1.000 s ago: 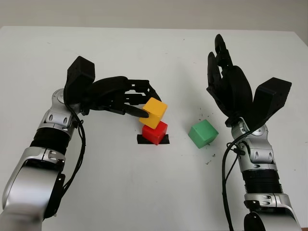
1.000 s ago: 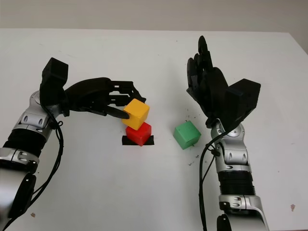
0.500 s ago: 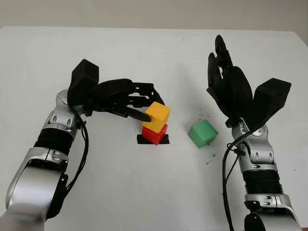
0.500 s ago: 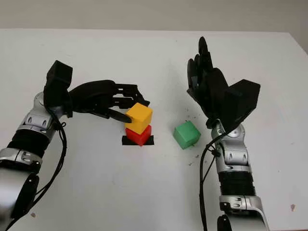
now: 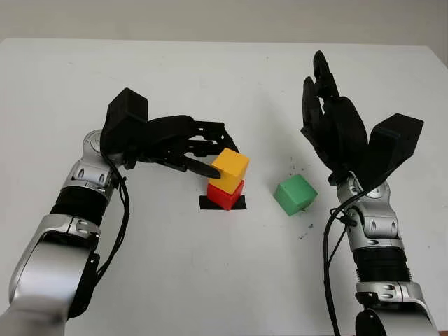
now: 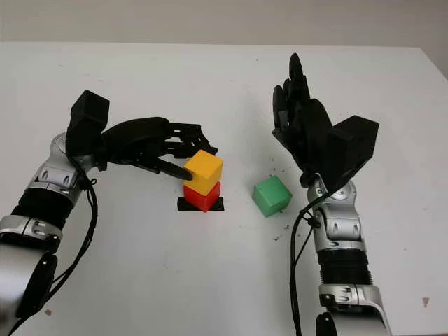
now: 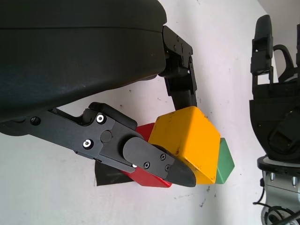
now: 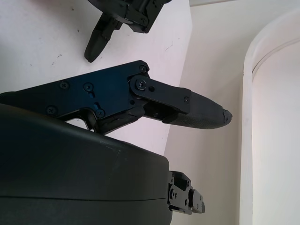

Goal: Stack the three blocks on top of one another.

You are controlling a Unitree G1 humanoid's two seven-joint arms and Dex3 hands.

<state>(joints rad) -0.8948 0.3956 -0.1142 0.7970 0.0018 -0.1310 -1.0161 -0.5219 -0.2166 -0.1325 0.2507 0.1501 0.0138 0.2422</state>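
A yellow block [image 5: 229, 169] sits on top of a red block [image 5: 225, 195], slightly skewed, and my left hand [image 5: 213, 155] is shut on the yellow one from the left. The red block stands on a black tape mark [image 5: 222, 204] in the middle of the white table [image 5: 175, 266]. In the left wrist view the fingers [image 7: 150, 157] pinch the yellow block [image 7: 190, 140] above the red block [image 7: 146, 174]. A green block [image 5: 295, 194] lies on the table to the right, apart from the stack. My right hand [image 5: 329, 119] is open, raised above and just right of the green block.
The table's far edge [image 5: 224, 40] meets a pale wall at the back. Small dark specks [image 5: 304, 227] mark the surface near the green block. Free room lies in front of the blocks and at the far left.
My left hand carried the yellow block down and a little right, from tilted on top of the red block to sitting a little straighter on it. The right hand has stayed still.
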